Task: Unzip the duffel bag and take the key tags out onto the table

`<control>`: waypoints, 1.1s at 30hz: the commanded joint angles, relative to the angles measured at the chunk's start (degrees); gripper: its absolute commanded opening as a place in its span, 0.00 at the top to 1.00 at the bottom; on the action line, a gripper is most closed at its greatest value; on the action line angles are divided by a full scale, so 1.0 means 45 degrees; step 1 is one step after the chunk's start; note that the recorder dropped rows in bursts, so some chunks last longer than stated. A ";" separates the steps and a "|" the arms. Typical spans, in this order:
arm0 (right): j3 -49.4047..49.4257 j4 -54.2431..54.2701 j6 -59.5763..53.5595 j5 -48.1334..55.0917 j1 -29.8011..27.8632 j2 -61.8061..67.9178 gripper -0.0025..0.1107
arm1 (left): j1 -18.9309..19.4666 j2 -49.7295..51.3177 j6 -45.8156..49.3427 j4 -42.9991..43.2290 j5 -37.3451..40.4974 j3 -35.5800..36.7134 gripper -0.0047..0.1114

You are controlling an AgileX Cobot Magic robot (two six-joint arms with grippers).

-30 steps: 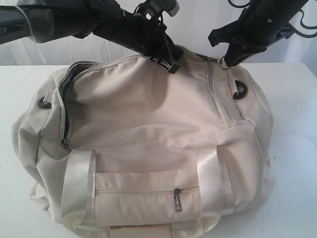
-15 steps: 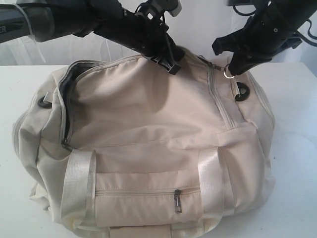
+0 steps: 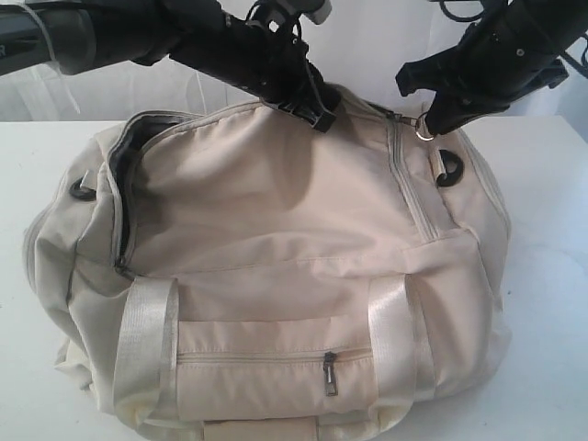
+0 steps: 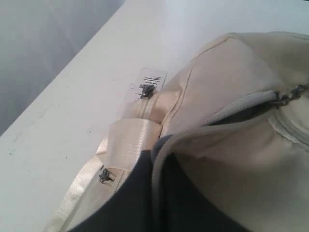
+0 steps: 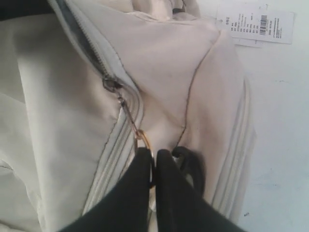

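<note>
The cream duffel bag (image 3: 276, 230) lies on the white table (image 3: 551, 276) with its front pocket facing the camera. Its main zip gapes at the left end, showing grey lining (image 3: 129, 175). My left gripper (image 3: 308, 108) is shut on the fabric edge of the bag's opening at the top; in the left wrist view its dark fingers (image 4: 130, 203) pinch that grey-edged rim. My right gripper (image 3: 424, 124) is shut on the metal pull ring (image 5: 144, 141) of the zip, below the slider (image 5: 110, 83). The key tags are out of sight.
Black strap rings sit at the bag's right end (image 3: 448, 170) and left end (image 3: 81, 190). A white barcode label (image 5: 256, 26) lies on the table behind the bag. The front pocket zip pull (image 3: 329, 372) hangs shut.
My right gripper has shifted slightly right and down, keeping hold of the pull ring. The left arm has barely moved and still holds the bag's rim.
</note>
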 commanded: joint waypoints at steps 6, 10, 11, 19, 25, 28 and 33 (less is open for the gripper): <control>0.1461 -0.1638 0.0118 0.0498 -0.0368 -0.0401 0.98 | 0.0940 -0.0173 -0.0415 0.1192 -0.1493 -0.0065 0.96; 0.1600 -0.0404 -0.0222 -0.1398 -0.0368 -0.0350 0.98 | 0.0736 -0.0173 0.0039 0.1027 -0.0272 -0.0065 0.96; 0.1600 -0.0266 -0.0244 -0.1681 -0.0368 -0.0327 0.98 | 0.0675 -0.0173 0.0231 0.1027 0.0003 -0.0065 0.96; 0.1600 0.0953 -0.0812 -0.3167 -0.0368 0.0353 0.98 | 0.0407 -0.0307 0.1148 -0.0331 0.2497 -0.0635 0.96; 0.1600 0.3303 -0.2356 -0.3380 -0.0368 0.0631 0.98 | 0.0317 -0.0534 0.1148 -0.0932 0.3004 -0.1404 0.96; 0.1600 0.3619 -0.2356 -0.2868 -0.0368 0.0682 0.98 | 0.0317 -0.0729 0.1148 -0.0964 0.2977 -0.1476 0.96; 0.1600 0.3924 -0.2356 -0.1955 -0.0368 0.0659 0.98 | 0.0317 -0.0808 0.1148 -0.0964 0.2433 -0.1476 0.96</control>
